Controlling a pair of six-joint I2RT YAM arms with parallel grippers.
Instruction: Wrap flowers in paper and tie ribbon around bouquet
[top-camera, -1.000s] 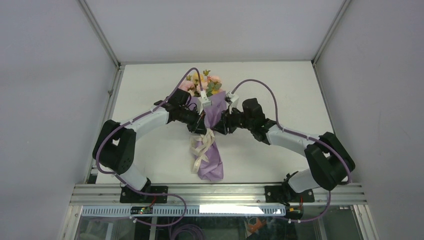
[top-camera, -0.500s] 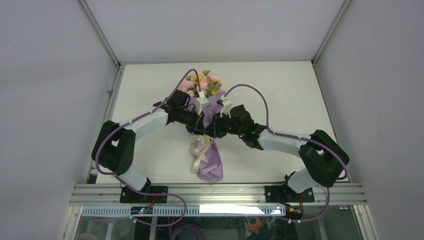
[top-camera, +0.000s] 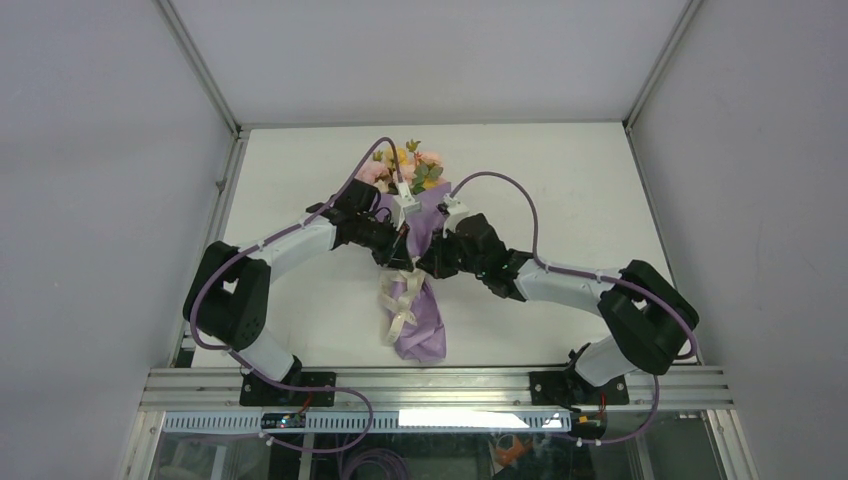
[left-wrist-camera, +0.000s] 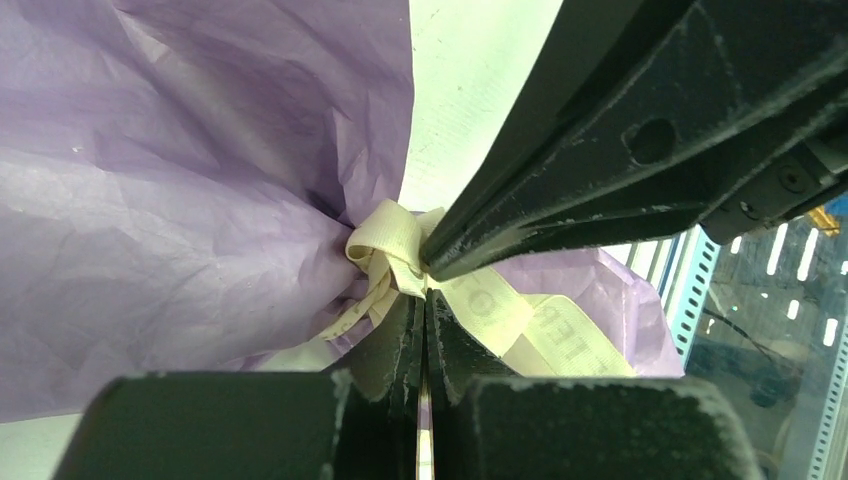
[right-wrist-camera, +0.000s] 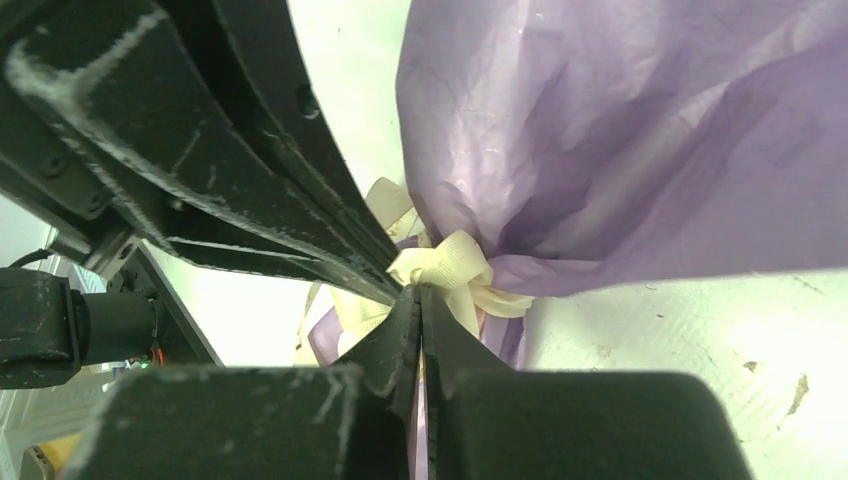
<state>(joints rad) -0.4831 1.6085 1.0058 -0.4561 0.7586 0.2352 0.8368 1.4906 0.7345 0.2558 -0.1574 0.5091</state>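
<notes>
The bouquet lies on the table with its flowers (top-camera: 405, 165) at the far end, sticking out of the lilac paper (top-camera: 425, 325). The cream ribbon (top-camera: 402, 300) is gathered round the cone's narrow middle, loose loops trailing toward me. Both grippers meet at that spot. In the left wrist view my left gripper (left-wrist-camera: 422, 298) is shut, with the ribbon (left-wrist-camera: 385, 235) pinched at its tips beside crinkled paper (left-wrist-camera: 150, 200). My right gripper (right-wrist-camera: 418, 290) is shut on the ribbon (right-wrist-camera: 445, 262) at the knot, under the paper (right-wrist-camera: 620, 130). The stems are hidden.
The white table (top-camera: 560, 180) has an aluminium frame rail along the near edge (top-camera: 430, 385), and grey walls stand on both sides. Purple cables arch over both arms, near the blooms. The two arms' fingers cross closely at the knot.
My right gripper has moved left onto the ribbon knot and closed from open to shut. The left gripper has stayed shut in place. The bouquet has not shifted.
</notes>
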